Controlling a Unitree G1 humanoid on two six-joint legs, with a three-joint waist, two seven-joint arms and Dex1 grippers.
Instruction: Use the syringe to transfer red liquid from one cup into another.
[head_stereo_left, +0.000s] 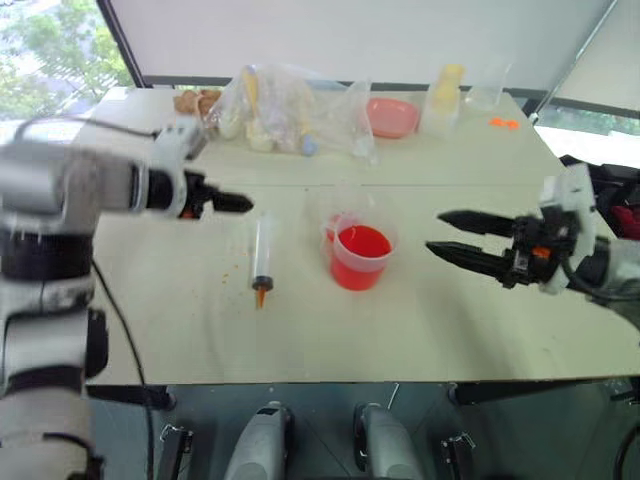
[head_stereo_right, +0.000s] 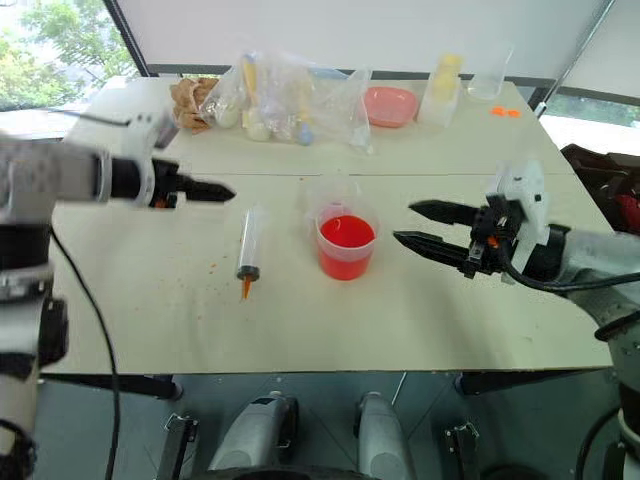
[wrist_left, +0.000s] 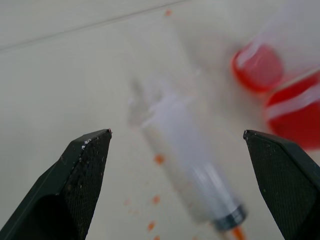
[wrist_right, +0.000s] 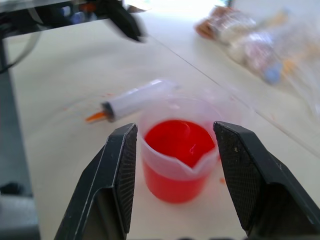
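The syringe (head_stereo_left: 262, 255) lies flat on the table, orange tip (head_stereo_left: 260, 297) toward the near edge. To its right stands the wide clear cup (head_stereo_left: 358, 262) holding red liquid (head_stereo_left: 361, 243). A smaller clear cup (head_stereo_left: 343, 203) stands just behind it. My left gripper (head_stereo_left: 235, 203) hovers open above and left of the syringe's plunger end; in the left wrist view the syringe (wrist_left: 185, 165) lies between its fingers (wrist_left: 85, 185). My right gripper (head_stereo_left: 437, 232) hangs open to the right of the wide cup, pointing at it, and the right wrist view frames the cup (wrist_right: 175, 165) between its fingers (wrist_right: 112, 180).
At the back of the table lie a clear plastic bag of items (head_stereo_left: 290, 110), a pink dish (head_stereo_left: 392, 115), a yellow-topped bottle (head_stereo_left: 445, 95) and a clear tumbler (head_stereo_left: 487, 90). Orange drops (wrist_left: 159, 159) spot the table near the syringe.
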